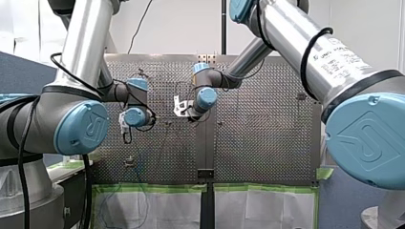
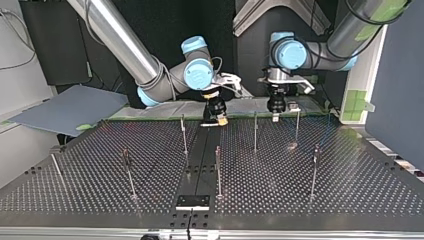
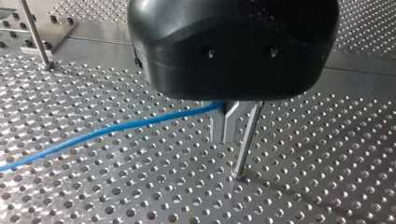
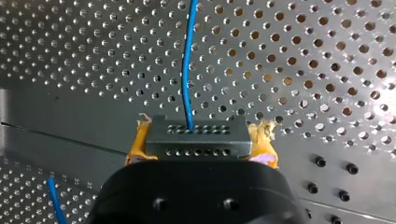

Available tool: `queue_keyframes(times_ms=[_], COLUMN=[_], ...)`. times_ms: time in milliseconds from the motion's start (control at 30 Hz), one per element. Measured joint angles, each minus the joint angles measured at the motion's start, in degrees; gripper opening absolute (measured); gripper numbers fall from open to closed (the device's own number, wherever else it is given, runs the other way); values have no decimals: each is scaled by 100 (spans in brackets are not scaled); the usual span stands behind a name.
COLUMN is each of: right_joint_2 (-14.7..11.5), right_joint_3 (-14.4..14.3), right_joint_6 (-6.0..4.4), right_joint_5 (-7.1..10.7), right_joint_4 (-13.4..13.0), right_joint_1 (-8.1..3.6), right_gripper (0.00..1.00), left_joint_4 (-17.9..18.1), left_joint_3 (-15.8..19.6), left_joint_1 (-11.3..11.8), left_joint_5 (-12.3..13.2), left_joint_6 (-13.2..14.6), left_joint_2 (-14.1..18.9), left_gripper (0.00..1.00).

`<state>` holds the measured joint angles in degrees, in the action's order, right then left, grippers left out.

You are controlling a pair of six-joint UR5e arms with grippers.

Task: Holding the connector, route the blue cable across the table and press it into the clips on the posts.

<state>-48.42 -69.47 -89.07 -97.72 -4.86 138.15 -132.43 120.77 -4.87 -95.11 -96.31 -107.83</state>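
In the right wrist view my right gripper (image 4: pixel 200 136) is shut on a dark grey connector block (image 4: pixel 196 144), clamped between its yellow pads (image 4: pixel 136 142). The blue cable (image 4: pixel 187 60) leaves the block and runs ahead over the perforated table. In the left wrist view my left gripper (image 3: pixel 224 138) has its metal fingers shut on the blue cable (image 3: pixel 116 128), just above the table and right beside a thin post (image 3: pixel 246 140). In the top view my right gripper (image 2: pixel 215 118) is near the middle seam and my left gripper (image 2: pixel 276 108) is to its right.
Several thin posts stand on the table, such as one (image 2: pixel 183 132) left of the seam, one (image 2: pixel 255 131) right of it and one (image 2: pixel 314 170) nearer the camera. A black plate (image 2: pixel 192 201) lies at the near edge. Green tape (image 1: pixel 153 188) lines the front view's table edge.
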Motion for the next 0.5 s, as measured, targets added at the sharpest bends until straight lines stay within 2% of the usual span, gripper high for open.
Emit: queue_keyframes(times_ms=[133,333,500], right_joint_2=[3,9,26], right_joint_3=[-8,-7,-8], right_joint_6=[-6,-70,-108], right_joint_5=[20,93,156], right_joint_4=[-150,-433,-576], right_joint_1=[-18,-53,-42], right_gripper=[0,0,0], left_joint_4=[124,150,135], left_joint_3=[-44,-93,-96], left_joint_1=[10,17,14], left_joint_5=[25,82,82], left_joint_6=[-10,-60,-70], left_joint_2=[-181,-468,-551], left_gripper=[0,0,0])
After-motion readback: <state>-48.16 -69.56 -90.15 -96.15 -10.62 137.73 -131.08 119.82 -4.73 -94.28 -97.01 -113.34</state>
